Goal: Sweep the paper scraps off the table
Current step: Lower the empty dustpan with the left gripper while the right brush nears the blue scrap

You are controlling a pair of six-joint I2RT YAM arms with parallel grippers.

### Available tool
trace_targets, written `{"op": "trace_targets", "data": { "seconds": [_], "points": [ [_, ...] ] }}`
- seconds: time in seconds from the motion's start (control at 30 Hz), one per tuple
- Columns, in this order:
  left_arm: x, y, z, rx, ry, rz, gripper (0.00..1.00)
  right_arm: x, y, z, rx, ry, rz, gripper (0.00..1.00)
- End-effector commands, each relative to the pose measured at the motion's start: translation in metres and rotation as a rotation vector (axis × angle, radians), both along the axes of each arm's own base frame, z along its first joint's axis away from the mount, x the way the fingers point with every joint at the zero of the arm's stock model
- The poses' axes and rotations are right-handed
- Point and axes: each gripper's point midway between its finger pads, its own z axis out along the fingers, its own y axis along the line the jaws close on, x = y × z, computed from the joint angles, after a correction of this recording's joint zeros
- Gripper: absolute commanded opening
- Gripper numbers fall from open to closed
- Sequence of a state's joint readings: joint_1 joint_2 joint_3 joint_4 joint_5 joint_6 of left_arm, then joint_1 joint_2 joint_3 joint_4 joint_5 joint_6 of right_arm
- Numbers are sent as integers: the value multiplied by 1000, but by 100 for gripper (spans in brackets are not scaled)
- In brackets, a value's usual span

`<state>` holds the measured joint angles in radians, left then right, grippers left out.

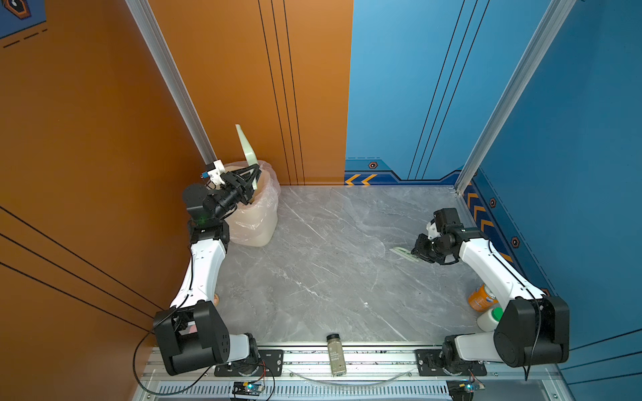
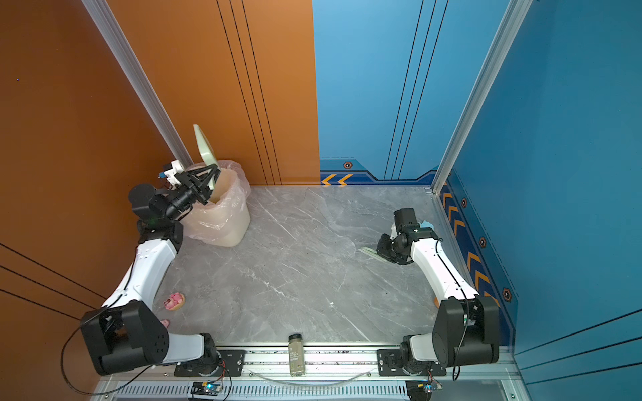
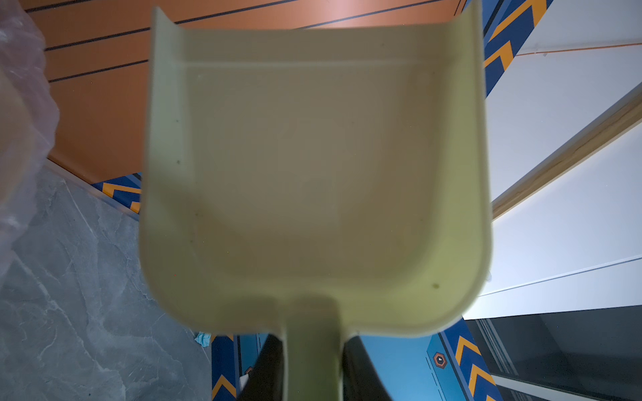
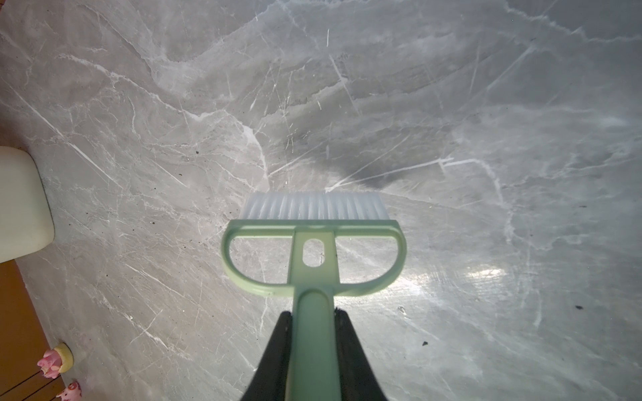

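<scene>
Smooth, polished grey stone-look table [image 1: 330, 260] with white veins, glossy enough for glare patches, flecked with dark grit near the brush. Pale green dustpan [image 3: 312, 173] of smooth matt plastic, lightly speckled. Brush [image 4: 314, 257] in satin mint plastic, with translucent white synthetic bristles [image 4: 314, 206]. Thin, crinkled, translucent plastic liner [image 1: 271, 180] over a cream plastic bin [image 1: 257, 239]. Ribbed bare aluminium rail [image 1: 347, 357] along the front edge. Matt orange wall panel [image 1: 87, 139] and matt blue wall panel [image 1: 573, 139]. Clear bottle [image 1: 336, 354] with black cap; shiny orange can [image 1: 481, 297], metal by its look. Smooth pink pig figurines [image 2: 173, 300]. Crumpled matt light-blue paper scrap [image 3: 202, 338].
</scene>
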<state>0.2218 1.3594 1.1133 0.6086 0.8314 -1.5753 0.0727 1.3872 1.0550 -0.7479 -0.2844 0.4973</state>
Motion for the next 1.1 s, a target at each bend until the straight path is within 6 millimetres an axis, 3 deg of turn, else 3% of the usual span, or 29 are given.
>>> {"op": "trace_targets", "data": {
  "seconds": [0.0, 0.13, 0.33, 0.63, 0.93, 1.07],
  "points": [
    [-5, -15, 5, 81, -45, -21, 0, 8, -7, 21, -30, -56, 0, 0],
    [-7, -32, -18, 309, 43, 22, 0, 19, -12, 37, -49, -95, -10, 0],
    [-29, -47, -45, 831, 131, 146, 0, 37, -30, 57, -87, -139, -55, 0],
    [-40, -72, -80, 1132, 138, 168, 0, 54, -85, 78, -213, -184, -194, 0],
    [-45, -107, -117, 1348, 105, 127, 0, 61, -148, 74, -283, -186, -343, 0],
    [-47, -134, -134, 1443, 63, 61, 0, 67, -174, 69, -315, -183, -406, 0]
  ]
}}
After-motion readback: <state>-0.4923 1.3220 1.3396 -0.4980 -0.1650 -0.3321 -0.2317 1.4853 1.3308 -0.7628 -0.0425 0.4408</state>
